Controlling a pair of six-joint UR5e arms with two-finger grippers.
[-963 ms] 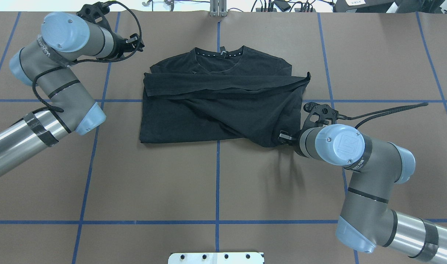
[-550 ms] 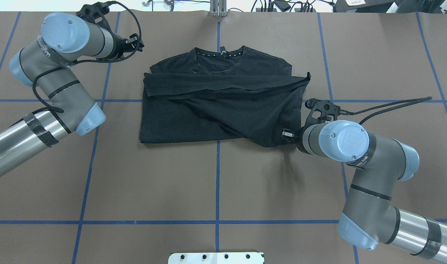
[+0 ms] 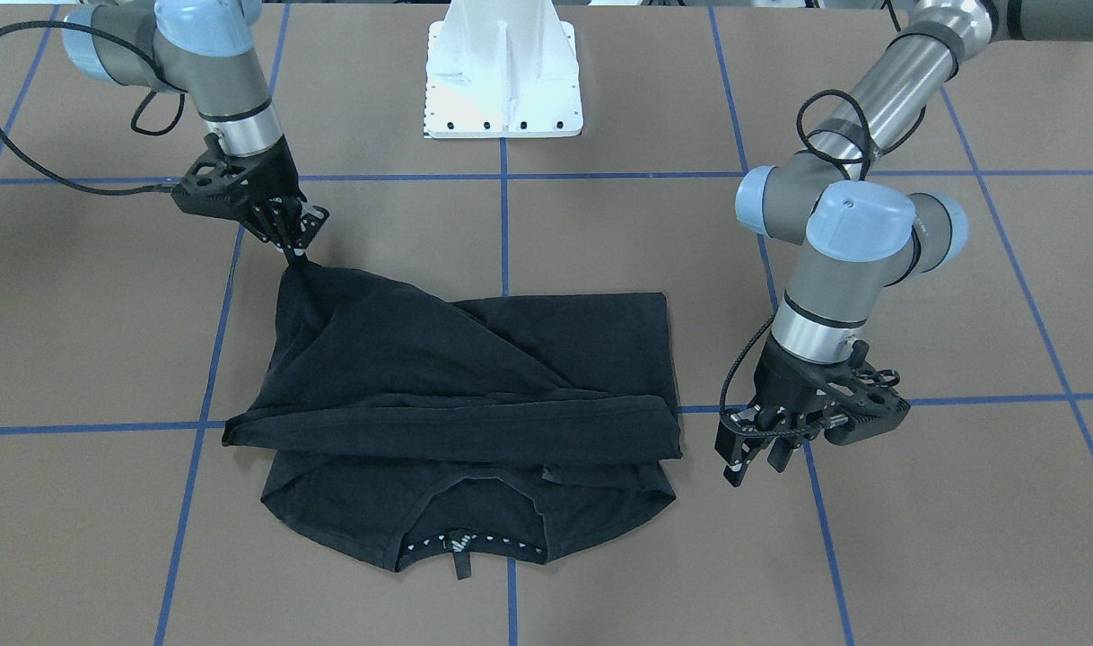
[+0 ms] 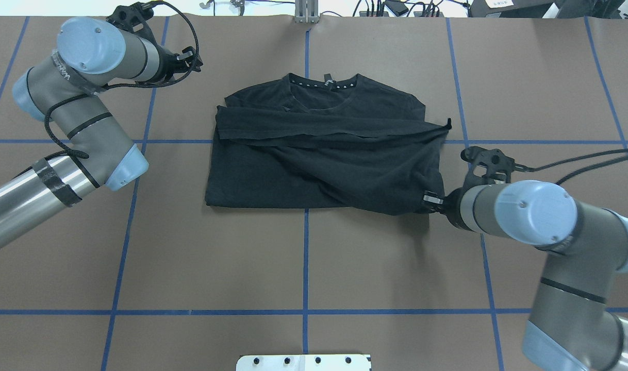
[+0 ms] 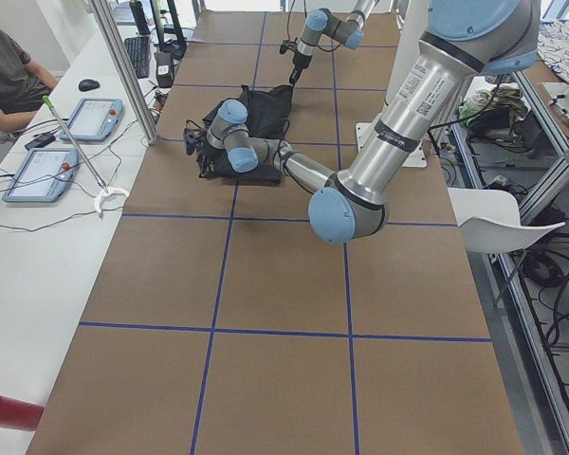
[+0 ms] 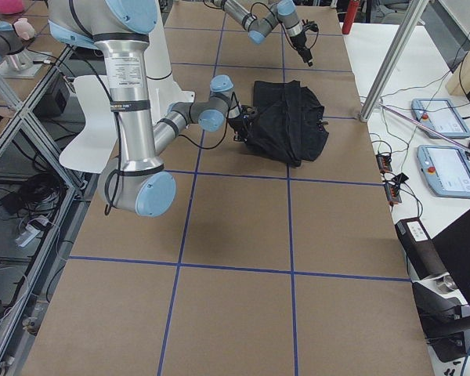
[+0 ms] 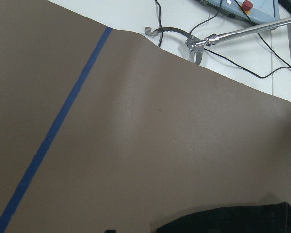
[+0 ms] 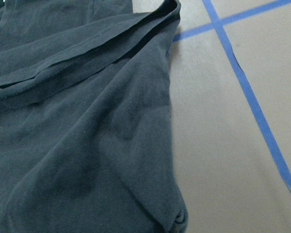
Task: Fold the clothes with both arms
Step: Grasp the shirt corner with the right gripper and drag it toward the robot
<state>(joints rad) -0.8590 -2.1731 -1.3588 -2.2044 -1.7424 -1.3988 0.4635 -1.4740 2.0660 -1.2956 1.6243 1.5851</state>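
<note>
Found the left hand (image 3: 755,465) spread and empty, hovering off the ten o'clock corner of the T-shirt (image 4: 324,159). Found that black shirt mid-counter (image 4: 303,257), collar at twelve o'clock, hem doubled up across the chest. Found the right hand (image 3: 297,254) pinching its four o'clock corner. Judged the whole shirt was being dragged to the right; reckoned the next move would pull that corner toward six o'clock, dragging and turning the pile. Noted blue tape lines (image 4: 123,232) and a cable (image 4: 577,159) at three o'clock; saw nothing in the way.
</note>
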